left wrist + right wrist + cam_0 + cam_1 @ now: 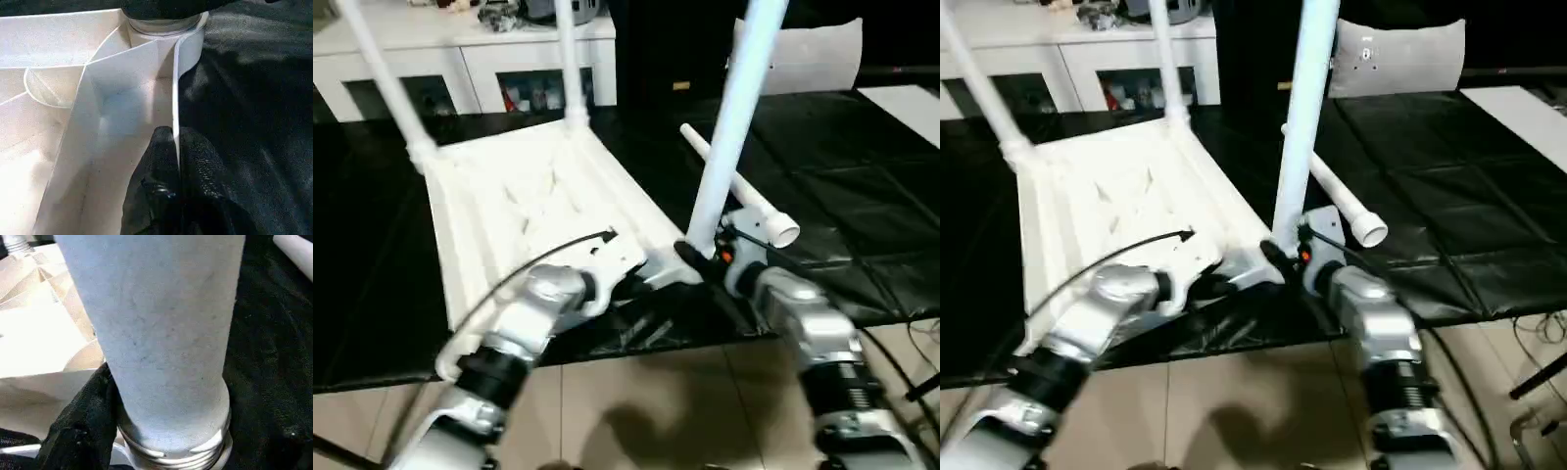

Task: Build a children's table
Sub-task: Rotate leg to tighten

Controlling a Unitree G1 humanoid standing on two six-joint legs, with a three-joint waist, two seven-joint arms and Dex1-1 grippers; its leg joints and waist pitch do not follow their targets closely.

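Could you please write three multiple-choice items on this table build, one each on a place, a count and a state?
1. Where does the loose leg lie?
A. On the black mat beside the table top
B. On the white cabinet
C. On the tiled floor

2. How many legs stand upright in the table top?
A. One
B. Three
C. Four

3. What is the left end effector doing?
A. Hanging open above the mat
B. Pinching the table top's side wall
C. Holding the loose leg

Answers:
1 A: the head views show it flat on the black mat, right of the top.
2 B: two legs rise at the far corners, one at the near right corner.
3 B: the left wrist view shows its black fingers shut on the thin white wall.
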